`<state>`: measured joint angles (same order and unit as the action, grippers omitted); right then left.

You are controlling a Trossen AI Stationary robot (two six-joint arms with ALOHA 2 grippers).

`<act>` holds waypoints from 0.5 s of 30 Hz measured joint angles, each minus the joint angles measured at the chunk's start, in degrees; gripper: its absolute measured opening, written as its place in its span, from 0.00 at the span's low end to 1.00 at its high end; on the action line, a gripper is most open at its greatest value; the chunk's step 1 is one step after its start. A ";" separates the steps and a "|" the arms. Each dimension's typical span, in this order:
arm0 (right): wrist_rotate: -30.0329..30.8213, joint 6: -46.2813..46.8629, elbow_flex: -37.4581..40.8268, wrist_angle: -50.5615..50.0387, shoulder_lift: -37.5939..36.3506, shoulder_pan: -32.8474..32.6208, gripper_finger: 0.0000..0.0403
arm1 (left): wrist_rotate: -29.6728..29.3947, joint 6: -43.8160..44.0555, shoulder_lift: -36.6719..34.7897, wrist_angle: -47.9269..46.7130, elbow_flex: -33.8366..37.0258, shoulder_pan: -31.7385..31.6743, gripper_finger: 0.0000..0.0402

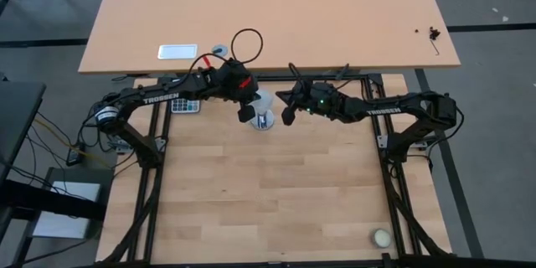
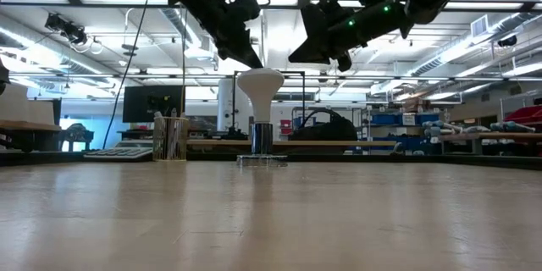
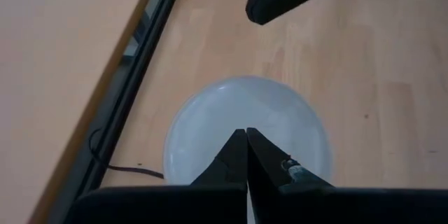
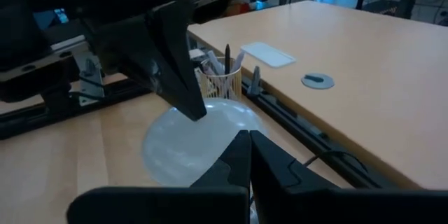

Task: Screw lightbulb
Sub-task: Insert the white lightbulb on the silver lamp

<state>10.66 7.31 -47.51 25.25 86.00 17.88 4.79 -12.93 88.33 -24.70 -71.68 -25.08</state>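
The white frosted lightbulb (image 2: 260,85) stands upright, its grey screw base (image 2: 262,135) down in the silver socket disc (image 2: 262,160) on the wooden table. In the high view the bulb (image 1: 264,102) sits between both grippers. My left gripper (image 2: 254,62) is shut, its tips right at the top of the globe (image 3: 245,122) on the table's left side. My right gripper (image 2: 296,58) is shut and empty, a little above and to the right of the globe (image 4: 189,143). My left gripper's shut fingertips (image 4: 197,112) slant down from the table's left onto the top of the globe (image 2: 258,72). I cannot tell whether they touch it. The bulb stands upright in the socket.
A mesh pen cup (image 2: 169,138) and a calculator (image 1: 186,105) stand at the far left behind the bulb. A small cream ball (image 1: 382,237) lies near the front right corner. Black frame rails (image 1: 151,159) run along the sides. A second table (image 1: 268,17) lies beyond.
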 joint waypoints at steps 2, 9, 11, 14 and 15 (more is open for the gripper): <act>0.00 0.37 0.00 -0.16 0.02 0.23 0.03 | -0.15 0.01 0.00 -0.06 0.00 0.00 0.00; 0.01 0.52 -0.02 0.04 0.28 0.30 0.03 | -0.23 0.05 0.30 0.08 0.00 0.00 0.00; -0.35 0.74 -0.07 0.77 1.14 0.32 0.03 | -0.23 0.05 0.33 0.04 -0.02 0.00 0.00; -2.70 1.97 -0.13 3.22 2.94 0.34 0.03 | -0.23 0.07 0.35 0.21 -0.02 0.00 0.00; -2.82 2.03 -0.05 2.58 3.04 0.26 0.03 | -0.21 0.07 0.37 0.23 -0.02 0.00 0.00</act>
<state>7.84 9.34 -47.55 27.83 89.03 18.13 4.58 -12.86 88.71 -24.47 -71.70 -25.08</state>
